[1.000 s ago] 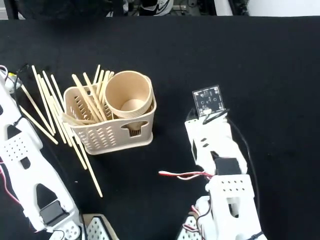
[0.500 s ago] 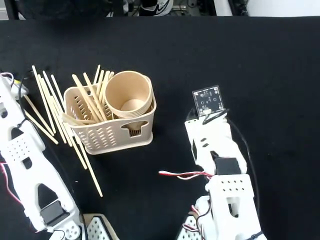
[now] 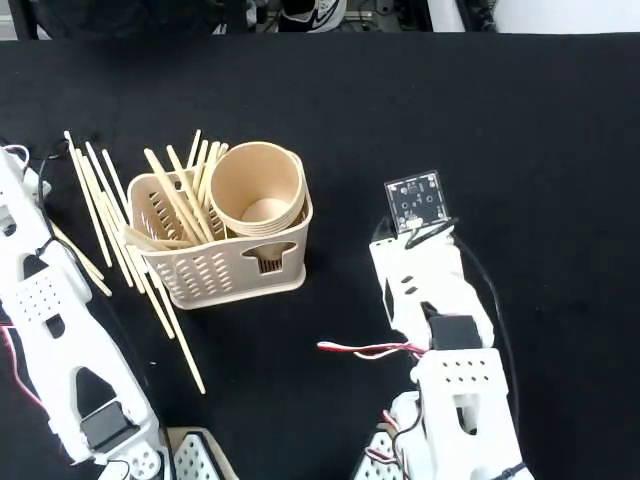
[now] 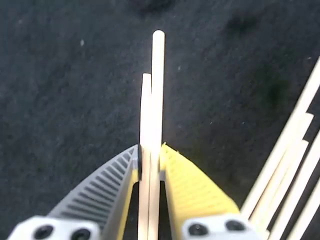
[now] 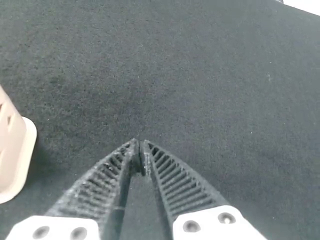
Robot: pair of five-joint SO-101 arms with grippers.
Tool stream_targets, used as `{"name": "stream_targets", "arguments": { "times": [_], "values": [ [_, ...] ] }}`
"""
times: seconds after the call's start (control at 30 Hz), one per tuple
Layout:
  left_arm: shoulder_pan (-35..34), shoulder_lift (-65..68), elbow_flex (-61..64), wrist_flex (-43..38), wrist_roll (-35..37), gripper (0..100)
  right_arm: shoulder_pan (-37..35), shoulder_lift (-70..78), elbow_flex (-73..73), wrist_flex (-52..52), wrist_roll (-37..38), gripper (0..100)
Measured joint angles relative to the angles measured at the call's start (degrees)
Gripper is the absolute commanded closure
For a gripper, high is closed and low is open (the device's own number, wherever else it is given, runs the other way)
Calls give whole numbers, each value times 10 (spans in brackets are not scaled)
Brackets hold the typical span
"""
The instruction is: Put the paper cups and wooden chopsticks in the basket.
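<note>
Two chopsticks [image 4: 158,75] are pinched side by side in your left gripper [image 4: 150,150], its jaws pressed against them just above the black tabletop [image 4: 60,75].

Since a second ago your left arm [image 3: 60,340] has edged a little toward the basket [image 3: 235,275]. The slanted chopsticks beside it [image 3: 85,268] have slid toward the near edge, so less of their length shows past the arm. Whether those are the two you hold cannot be told from above. Your right arm [image 3: 440,310], the basket and its contents have stayed put.

Counting up, you have one basket standing upright left of the tabletop's middle. One nested stack of paper cups [image 3: 255,185] sits in its right half. Layered rims show more than one cup, but not how many. Roughly half a dozen chopsticks [image 3: 180,195] lean in the left half. About seven more [image 3: 100,200] lie fanned on the tabletop just left of the basket, overlapping too much for an exact count.

Your right gripper [image 5: 138,146] is pressed together on nothing, near the basket's corner.
</note>
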Motion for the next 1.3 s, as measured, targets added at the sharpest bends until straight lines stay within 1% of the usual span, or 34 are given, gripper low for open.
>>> {"name": "stream_targets", "arguments": {
  "times": [0.23,0.37,0.63,0.73,0.8,0.9,0.97,1.1,1.3],
  "values": [
    [-1,-32,4,59,8,971,0,0,0,0,0,985],
    [-3,-66,4,76,10,971,0,0,0,0,0,985],
    [-8,-114,31,78,10,971,0,0,0,0,0,985],
    [-13,-142,73,78,10,966,0,0,0,0,0,984],
    [-23,-149,104,78,10,930,0,0,0,0,0,984],
    [-36,-149,129,78,10,822,0,0,0,0,0,984],
    [-38,-149,141,78,10,771,0,0,0,0,0,984],
    [-36,-131,142,75,10,762,0,0,0,0,0,984],
    [-37,-94,142,32,10,774,0,0,0,0,0,984]
  ]
}}
